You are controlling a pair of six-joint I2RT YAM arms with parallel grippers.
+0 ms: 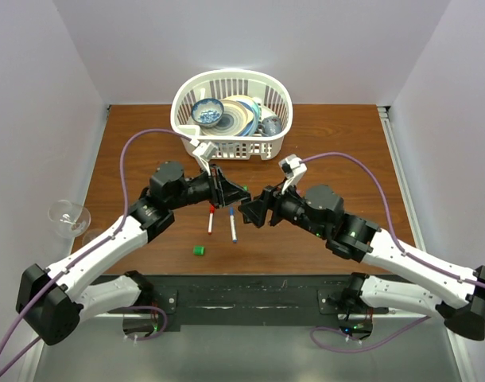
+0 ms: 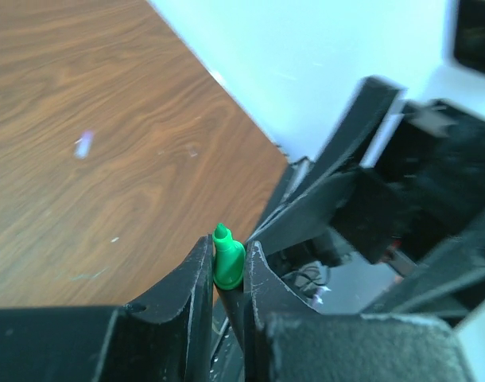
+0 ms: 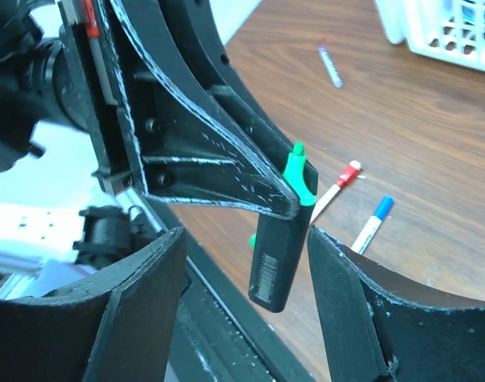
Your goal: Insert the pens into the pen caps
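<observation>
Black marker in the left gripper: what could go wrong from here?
The left gripper pinches the black marker only near its green tip, so the body could pivot or slip.
The right gripper's open jaws flank that body; pulling away might knock it.
The green cap lies loose on the table; it may skid.

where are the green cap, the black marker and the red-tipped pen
green cap [image 1: 198, 251], top view, its middle
black marker [image 3: 279, 256], right wrist view, its barrel
red-tipped pen [image 3: 332, 192], right wrist view, white barrel
</observation>
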